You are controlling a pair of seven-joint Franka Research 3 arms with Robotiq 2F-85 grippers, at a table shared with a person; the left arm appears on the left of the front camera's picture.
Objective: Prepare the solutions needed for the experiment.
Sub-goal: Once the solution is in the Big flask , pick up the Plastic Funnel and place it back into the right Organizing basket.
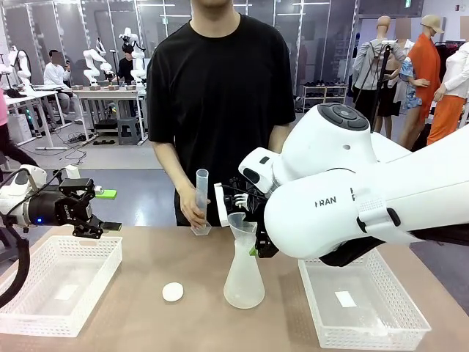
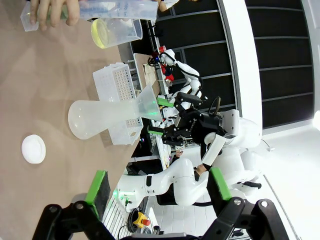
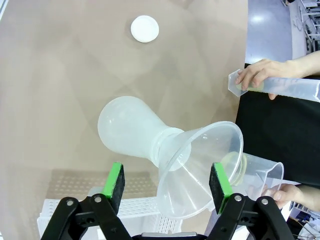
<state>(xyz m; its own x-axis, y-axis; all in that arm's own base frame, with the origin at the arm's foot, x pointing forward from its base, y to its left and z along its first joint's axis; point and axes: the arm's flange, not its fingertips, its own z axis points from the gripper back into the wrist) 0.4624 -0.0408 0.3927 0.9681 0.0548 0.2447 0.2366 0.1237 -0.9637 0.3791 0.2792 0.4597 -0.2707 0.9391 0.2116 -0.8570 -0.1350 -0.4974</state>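
Step in hand, as judged from the layout: transfer of the solution (image 2: 104,34) into the flask (image 1: 244,282) through the funnel (image 3: 200,150) seated in its neck. The flask stands upright on the surface (image 1: 146,323), between two white baskets, the left basket (image 1: 80,242) and the right basket (image 1: 381,334). The flask appears to hold no liquid. The solution, a small pale yellow quantity, sits in a clear beaker (image 3: 260,172) that one hand (image 3: 287,192) of the person holds just beside the funnel rim. The person's other hand (image 3: 260,74) grips a graduated cylinder (image 1: 201,192) near its base, farther from the flask. A small white cap (image 1: 173,292) lies on the surface, apart from the flask. The right tool (image 3: 168,180) is spread, with one green pad on each side of the funnel. One pad stands clear of it. The other overlaps the rim in the right wrist view, and contact there cannot be confirmed. The left tool (image 1: 106,210) is also spread, grips nothing and hangs over the far edge of the left basket, well apart from the flask. The next move probably calls for the right tool to close gently on the beaker and take it from the person. The beaker lip must then be brought over the funnel mouth. A sideways push could tip the narrow-necked flask.
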